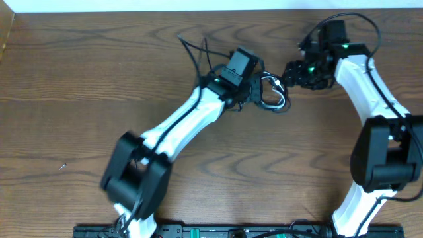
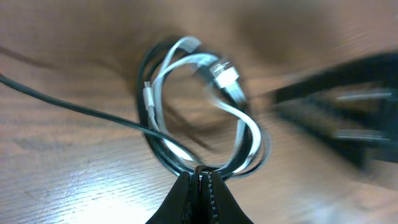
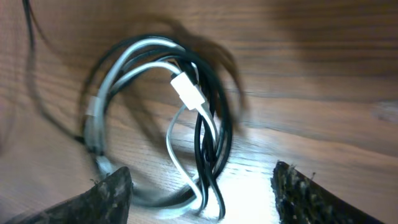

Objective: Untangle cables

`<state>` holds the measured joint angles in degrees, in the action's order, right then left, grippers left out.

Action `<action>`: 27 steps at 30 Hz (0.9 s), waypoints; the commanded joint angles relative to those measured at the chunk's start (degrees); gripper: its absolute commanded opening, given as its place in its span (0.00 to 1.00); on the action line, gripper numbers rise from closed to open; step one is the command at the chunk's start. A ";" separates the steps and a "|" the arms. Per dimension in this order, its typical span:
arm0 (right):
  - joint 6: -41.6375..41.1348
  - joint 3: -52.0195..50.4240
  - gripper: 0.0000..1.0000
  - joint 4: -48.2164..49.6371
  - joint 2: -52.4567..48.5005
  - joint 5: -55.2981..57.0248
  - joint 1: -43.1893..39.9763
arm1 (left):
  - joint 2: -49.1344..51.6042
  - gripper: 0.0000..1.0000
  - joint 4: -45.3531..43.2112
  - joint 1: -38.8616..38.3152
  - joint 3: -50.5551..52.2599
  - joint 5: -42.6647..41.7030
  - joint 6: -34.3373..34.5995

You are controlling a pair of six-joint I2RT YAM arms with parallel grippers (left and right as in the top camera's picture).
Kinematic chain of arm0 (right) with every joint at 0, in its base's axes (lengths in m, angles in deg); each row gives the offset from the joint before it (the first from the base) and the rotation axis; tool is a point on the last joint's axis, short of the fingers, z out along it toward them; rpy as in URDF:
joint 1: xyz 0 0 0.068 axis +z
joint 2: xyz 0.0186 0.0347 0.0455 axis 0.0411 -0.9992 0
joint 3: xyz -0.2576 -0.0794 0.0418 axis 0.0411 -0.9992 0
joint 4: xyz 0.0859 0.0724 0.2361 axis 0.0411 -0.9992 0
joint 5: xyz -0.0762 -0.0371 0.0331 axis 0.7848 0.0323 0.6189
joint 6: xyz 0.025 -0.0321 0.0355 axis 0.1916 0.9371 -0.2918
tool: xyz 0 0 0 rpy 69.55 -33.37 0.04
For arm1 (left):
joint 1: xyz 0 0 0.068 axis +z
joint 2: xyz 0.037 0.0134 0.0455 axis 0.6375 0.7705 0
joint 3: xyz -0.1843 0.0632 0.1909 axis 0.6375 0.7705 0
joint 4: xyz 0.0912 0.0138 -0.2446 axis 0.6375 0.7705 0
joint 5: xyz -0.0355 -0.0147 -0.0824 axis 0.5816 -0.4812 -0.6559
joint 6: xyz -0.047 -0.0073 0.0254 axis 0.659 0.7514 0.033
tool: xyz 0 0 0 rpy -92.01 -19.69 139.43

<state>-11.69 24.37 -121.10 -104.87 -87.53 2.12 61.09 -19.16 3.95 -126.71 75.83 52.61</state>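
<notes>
The cables [image 1: 275, 96] hang as one small coil of black and white cord above the wooden table between my two grippers. In the left wrist view the coil [image 2: 186, 68] hangs off the fingertips, and my left gripper [image 2: 202, 175] is shut on its near loop. My left gripper [image 1: 259, 92] touches the coil's left side in the overhead view. My right gripper [image 1: 289, 74] sits just to the coil's upper right. In the right wrist view that gripper [image 3: 205, 198] is open, and strands of the cables [image 3: 206, 146] run down between its two fingers without touching them.
A loose black tail of cable [image 1: 192, 53] trails up and left from the coil. The right arm's own thick black wires [image 1: 350, 20] loop near the table's far edge. The table's [image 1: 79, 79] left edge shows at the far left.
</notes>
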 commanded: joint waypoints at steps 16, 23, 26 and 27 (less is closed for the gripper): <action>-0.28 0.02 0.50 3.93 -11.65 -9.03 2.69 | -4.87 0.08 0.28 0.33 -0.87 -0.07 -2.80; 0.44 0.11 0.58 6.93 -10.62 -17.90 1.36 | -4.72 0.08 5.86 0.20 -0.85 -0.09 -2.80; 2.80 0.09 0.60 5.75 -10.64 -19.85 1.73 | -4.63 0.08 8.70 0.22 -0.70 -0.07 -2.91; 3.56 0.09 0.61 5.09 -10.64 -19.82 2.10 | -4.63 0.08 8.94 0.22 -0.46 -0.07 -3.10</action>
<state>-10.82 24.37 -115.29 -115.45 -103.13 3.78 55.82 -10.74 3.92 -126.71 75.79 50.95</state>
